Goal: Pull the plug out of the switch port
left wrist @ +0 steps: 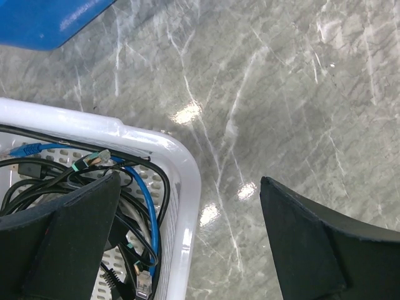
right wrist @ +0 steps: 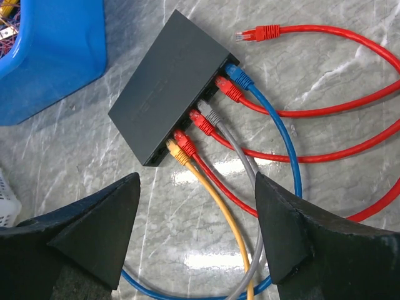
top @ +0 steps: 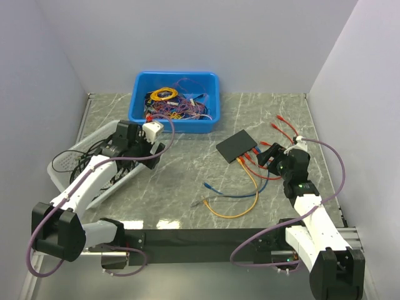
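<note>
Six plugs (right wrist: 201, 120) in the switch (right wrist: 169, 87), just beyond the right fingers (right wrist: 100, 231), spread wide, empty.

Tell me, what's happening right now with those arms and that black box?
Right gripper open, hovering just short of the switch, port side. Left gripper open over white basket rim, empty. Six plugs seated, packed close together.

Matte black plastic switch box (right wrist: 175, 94) on a glossy, smooth grey marble-look tabletop (right wrist: 75, 144); shiny blue plastic bin (top: 172, 124).
</note>
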